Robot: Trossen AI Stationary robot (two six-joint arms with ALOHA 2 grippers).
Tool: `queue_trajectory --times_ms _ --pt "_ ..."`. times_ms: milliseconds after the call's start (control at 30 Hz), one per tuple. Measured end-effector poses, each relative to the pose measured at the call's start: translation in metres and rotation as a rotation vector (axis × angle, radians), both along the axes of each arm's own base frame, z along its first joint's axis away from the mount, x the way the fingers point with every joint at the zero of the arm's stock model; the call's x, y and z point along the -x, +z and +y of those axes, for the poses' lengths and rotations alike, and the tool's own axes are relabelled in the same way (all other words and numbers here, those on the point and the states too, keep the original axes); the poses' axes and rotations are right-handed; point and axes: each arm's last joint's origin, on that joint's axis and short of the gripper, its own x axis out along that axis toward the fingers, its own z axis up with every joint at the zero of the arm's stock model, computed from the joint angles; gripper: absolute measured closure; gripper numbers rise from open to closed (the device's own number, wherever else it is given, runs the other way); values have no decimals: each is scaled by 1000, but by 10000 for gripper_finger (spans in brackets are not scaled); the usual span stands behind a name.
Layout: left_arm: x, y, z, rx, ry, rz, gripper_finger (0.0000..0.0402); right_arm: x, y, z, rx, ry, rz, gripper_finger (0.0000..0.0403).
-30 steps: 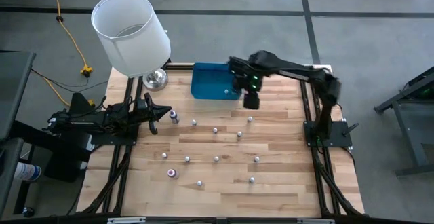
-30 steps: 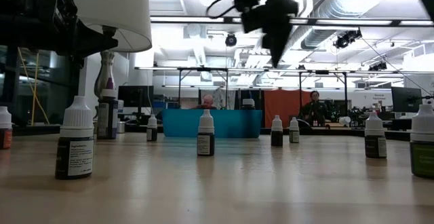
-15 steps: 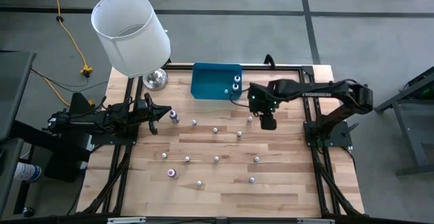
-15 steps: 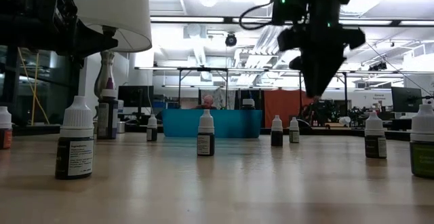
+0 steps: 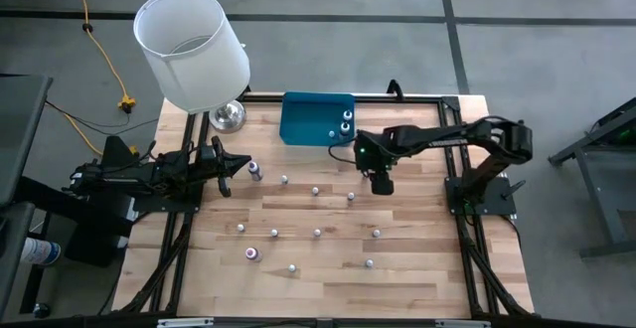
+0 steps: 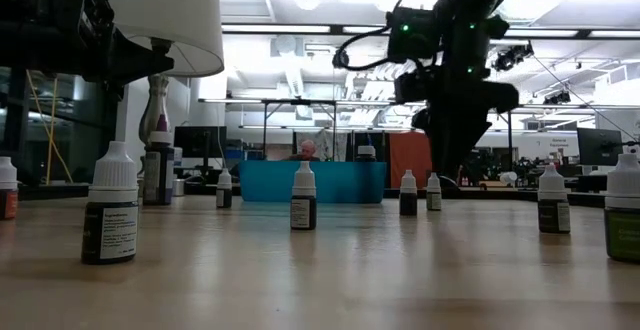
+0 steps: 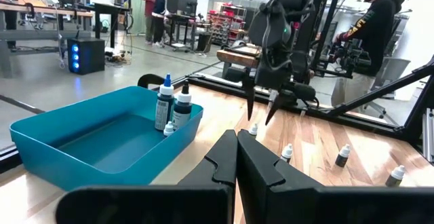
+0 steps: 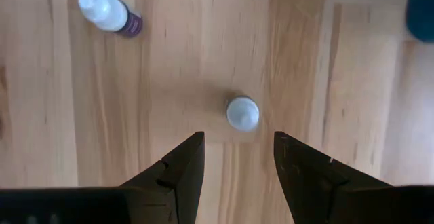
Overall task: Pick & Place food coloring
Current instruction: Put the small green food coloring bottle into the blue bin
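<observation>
Directly below the right gripper's (image 8: 232,157) spread jaws stands a food coloring bottle (image 8: 242,113)

The table (image 5: 417,268) is pale wood planking with visible grain and a smooth, faintly glossy finish. The bin (image 5: 303,119) is smooth blue plastic. The food coloring bottles (image 6: 304,198) carry matt white plastic caps. The lamp base (image 5: 228,116) is shiny metal.

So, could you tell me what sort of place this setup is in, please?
Probably an open robotics lab or workshop: exposed ceiling ducts, workbenches with equipment, people standing about, and a wooden table framed for two arms.
</observation>
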Motion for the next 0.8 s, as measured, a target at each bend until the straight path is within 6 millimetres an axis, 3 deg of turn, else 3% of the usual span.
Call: queue_trajectory --times_ms 800 --pt "0 0 0 0 0 0 401 -13 -20 -3 -21 -50 11 238"
